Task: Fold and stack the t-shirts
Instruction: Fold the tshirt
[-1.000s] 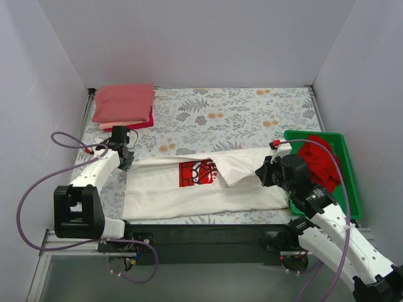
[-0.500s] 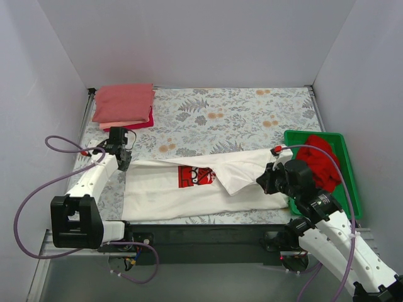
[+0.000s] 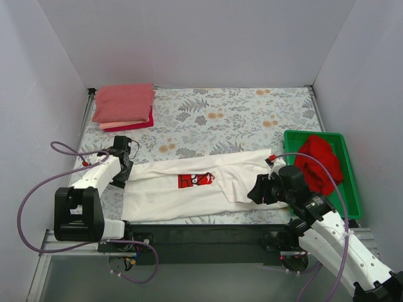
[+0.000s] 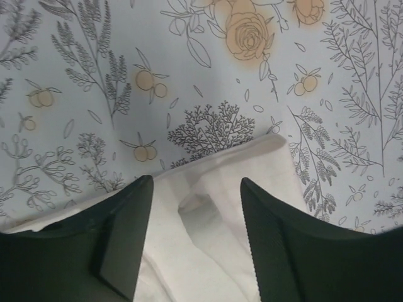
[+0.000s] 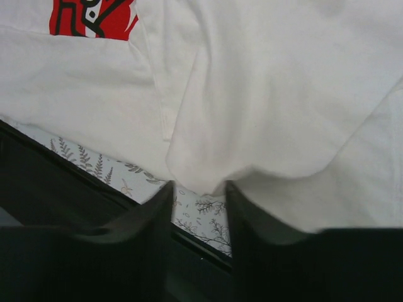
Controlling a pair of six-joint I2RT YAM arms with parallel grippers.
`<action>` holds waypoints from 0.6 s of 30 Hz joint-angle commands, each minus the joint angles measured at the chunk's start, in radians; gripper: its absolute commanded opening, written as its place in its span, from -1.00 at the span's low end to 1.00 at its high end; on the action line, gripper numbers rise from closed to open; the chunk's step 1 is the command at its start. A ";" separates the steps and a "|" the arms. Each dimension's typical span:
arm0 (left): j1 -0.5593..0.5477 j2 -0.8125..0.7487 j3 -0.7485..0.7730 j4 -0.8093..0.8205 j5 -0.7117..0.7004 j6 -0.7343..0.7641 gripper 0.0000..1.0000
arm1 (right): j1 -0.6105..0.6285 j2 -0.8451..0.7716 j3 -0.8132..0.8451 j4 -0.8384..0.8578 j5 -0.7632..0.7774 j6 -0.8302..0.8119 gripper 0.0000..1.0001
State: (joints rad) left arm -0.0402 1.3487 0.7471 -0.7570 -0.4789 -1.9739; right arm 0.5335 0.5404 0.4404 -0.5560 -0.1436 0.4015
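spread-out tee (image 3: pixel 189 192) along the front edge
folded stack (image 3: pixel 124 106) back-left, tray (image 3: pixel 351 182) on the right with a crumpled tee (image 3: pixel 318 163) in it

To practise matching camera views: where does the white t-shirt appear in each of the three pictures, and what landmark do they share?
Top external: the white t-shirt lies across the lower middle, left of the green tray.
Left wrist: only a corner of it shows, at bottom centre.
Right wrist: it fills most of the picture, its red print at top left.
Shared landmark: the floral table cover.
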 commanded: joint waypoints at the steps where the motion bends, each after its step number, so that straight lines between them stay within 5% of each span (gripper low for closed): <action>1: 0.005 -0.026 0.090 -0.097 -0.113 -0.114 0.19 | 0.006 -0.039 0.012 -0.015 -0.033 0.053 0.33; 2: 0.005 -0.031 0.107 -0.099 -0.101 -0.114 0.26 | 0.006 -0.055 0.024 -0.016 -0.022 0.051 0.80; 3: 0.005 -0.034 0.124 -0.093 -0.083 -0.097 0.29 | 0.008 -0.059 0.035 -0.019 0.004 0.050 0.97; 10: 0.000 -0.007 0.215 -0.041 0.066 0.032 0.36 | 0.006 -0.027 0.141 -0.007 0.107 0.028 0.97; 18: -0.073 0.018 0.155 0.179 0.318 0.260 0.36 | 0.008 0.165 0.113 0.134 0.127 0.069 0.97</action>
State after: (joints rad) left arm -0.0864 1.3586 0.9283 -0.6743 -0.2806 -1.8149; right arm 0.5373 0.6487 0.5514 -0.5137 -0.0513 0.4458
